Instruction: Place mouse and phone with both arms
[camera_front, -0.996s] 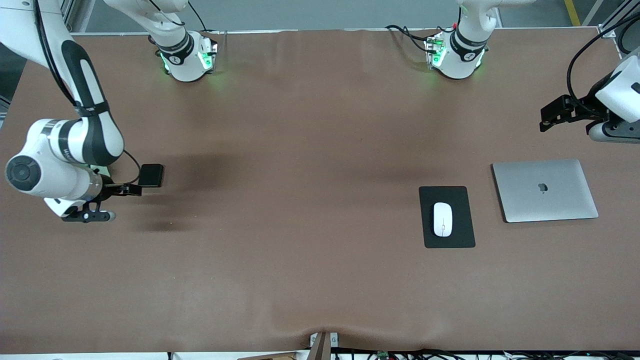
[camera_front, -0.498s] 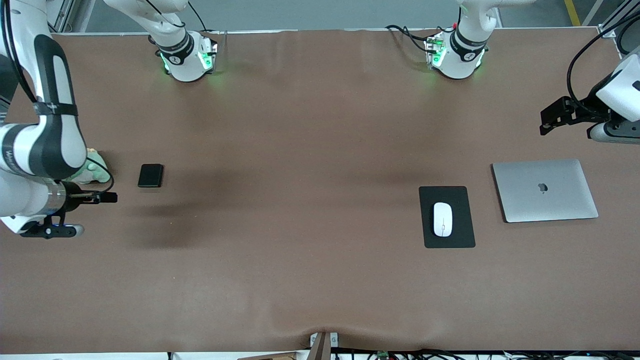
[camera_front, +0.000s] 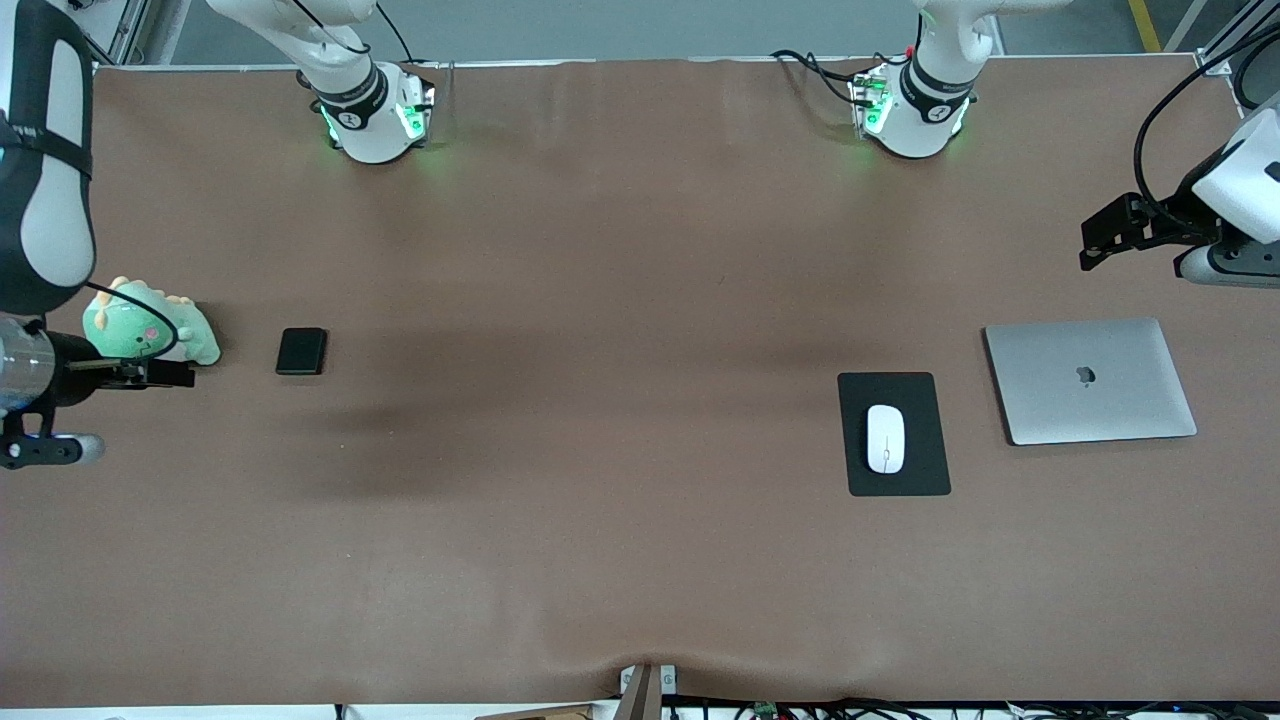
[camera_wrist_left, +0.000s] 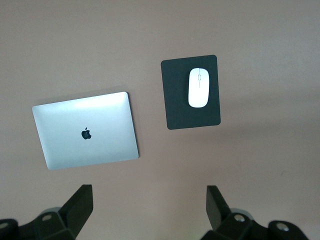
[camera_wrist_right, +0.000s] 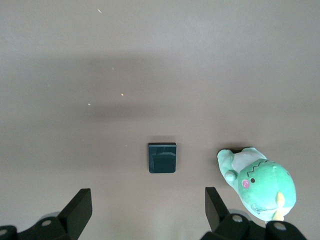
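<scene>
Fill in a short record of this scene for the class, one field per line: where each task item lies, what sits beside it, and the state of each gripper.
mouse: on the mouse pad, toward the left arm's end of the table
phone: flat on the table, toward the right arm's end
laptop: closed, beside the mouse pad
plush toy: green, beside the phone, apart from it
left gripper: open, empty, raised above the table beside the laptop
right gripper: open, empty, raised high above the table at the plush toy's end

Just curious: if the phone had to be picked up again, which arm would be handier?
The right: its open gripper is up beside the phone, while the left gripper waits at the laptop's end.
</scene>
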